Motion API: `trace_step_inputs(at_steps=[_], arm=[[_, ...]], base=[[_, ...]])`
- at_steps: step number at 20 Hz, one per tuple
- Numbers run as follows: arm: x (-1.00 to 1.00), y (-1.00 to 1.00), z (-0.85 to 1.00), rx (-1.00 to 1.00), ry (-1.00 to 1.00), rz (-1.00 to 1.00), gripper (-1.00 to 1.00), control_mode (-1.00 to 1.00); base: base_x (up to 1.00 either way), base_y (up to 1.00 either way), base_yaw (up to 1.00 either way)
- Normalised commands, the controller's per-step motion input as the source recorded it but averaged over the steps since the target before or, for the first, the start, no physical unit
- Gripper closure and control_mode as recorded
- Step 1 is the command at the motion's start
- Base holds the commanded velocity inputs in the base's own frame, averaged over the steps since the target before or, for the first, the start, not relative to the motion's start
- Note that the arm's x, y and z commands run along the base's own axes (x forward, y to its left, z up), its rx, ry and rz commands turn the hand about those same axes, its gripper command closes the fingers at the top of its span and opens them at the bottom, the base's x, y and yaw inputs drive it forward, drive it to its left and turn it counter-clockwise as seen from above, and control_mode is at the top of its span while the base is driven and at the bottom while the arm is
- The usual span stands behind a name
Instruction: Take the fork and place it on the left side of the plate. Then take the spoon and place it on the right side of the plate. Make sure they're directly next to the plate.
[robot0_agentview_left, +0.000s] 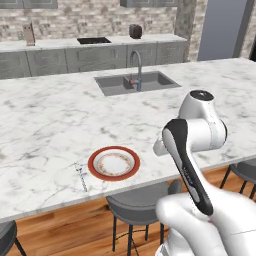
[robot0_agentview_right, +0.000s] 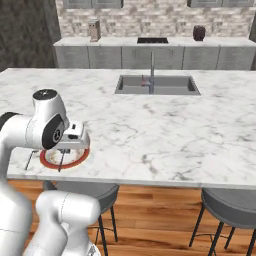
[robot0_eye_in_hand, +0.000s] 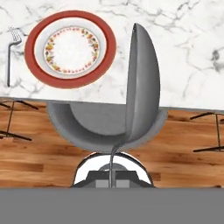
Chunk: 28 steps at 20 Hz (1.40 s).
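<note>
The gripper (robot0_eye_in_hand: 112, 177) clasps the spoon (robot0_eye_in_hand: 140, 83) beside the plate (robot0_eye_in_hand: 70, 49); no writing shows.

The robot is a glossy white arm (robot0_agentview_left: 197, 131) built of smooth, rounded, bulbous segments that swell at each joint like polished shells. A long dark grey to black band with a thin pale line down its middle runs along one link in the left base view, and a flat round black cap closes the end of the topmost joint, while the right base view shows a dark round disc set into the side of a joint housing. The lowest segment is a fat white cylinder with softly rounded shoulders.
</note>
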Motion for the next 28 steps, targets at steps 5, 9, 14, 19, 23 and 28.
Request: trace_step_inputs(at_steps=[5, 9, 14, 19, 23, 28], arm=[[0.5, 0.0, -0.59, 0.0, 0.0, 0.0, 1.0, -1.0], [0.33, 0.0, -0.56, 0.0, -0.01, 0.0, 1.0, -1.0], [0.34, 0.0, -0.33, 0.0, -0.03, -0.04, 1.0, -1.0], [0.58, 0.0, -0.22, 0.0, 0.0, -0.09, 1.0, -1.0], [0.59, 0.0, -0.23, 0.0, 0.0, -0.08, 1.0, -1.0], [0.42, 0.0, -0.27, 0.0, 0.0, -0.05, 1.0, -1.0]], base=[[0.0, 0.0, 0.0], [0.0, 0.0, 0.0], [0.0, 0.0, 0.0], [0.0, 0.0, 0.0], [0.0, 0.0, 0.0], [0.0, 0.0, 0.0]])
